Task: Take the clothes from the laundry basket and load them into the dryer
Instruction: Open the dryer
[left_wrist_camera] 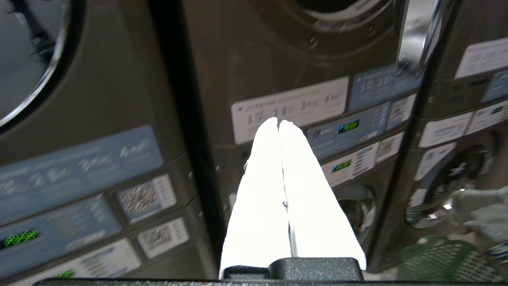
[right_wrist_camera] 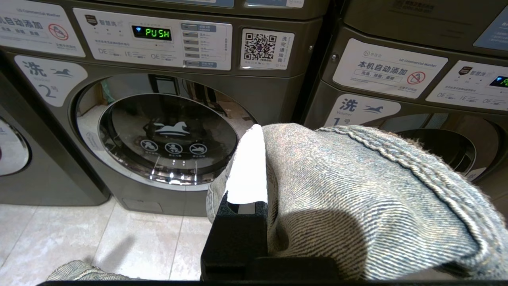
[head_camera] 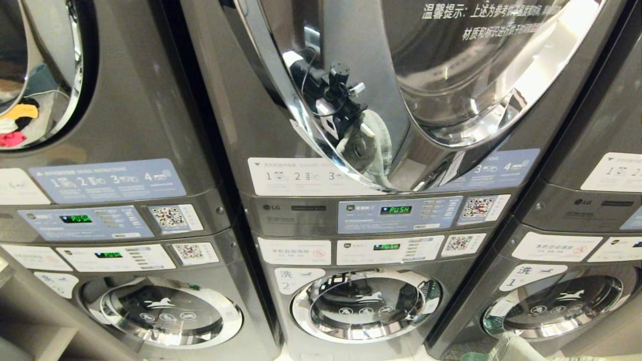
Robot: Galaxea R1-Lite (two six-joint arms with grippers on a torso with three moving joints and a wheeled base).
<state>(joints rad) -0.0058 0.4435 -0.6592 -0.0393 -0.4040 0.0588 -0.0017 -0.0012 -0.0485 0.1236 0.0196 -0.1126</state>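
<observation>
Denim garment (right_wrist_camera: 369, 198) | gripped by right tool (right_wrist_camera: 254, 167) | left tool (left_wrist_camera: 279, 124) closed, empty

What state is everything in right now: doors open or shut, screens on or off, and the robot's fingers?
Middle dryer door: swung open.
Middle washer door: shut.
Left washer door: shut.
Middle dryer display: lit, reads PUSH.
Middle washer display: lit, reads PUSH.
Left gripper: fingers shut, empty.
Right gripper: fingers closed on the denim garment.
Green laundry basket: on the floor.
</observation>
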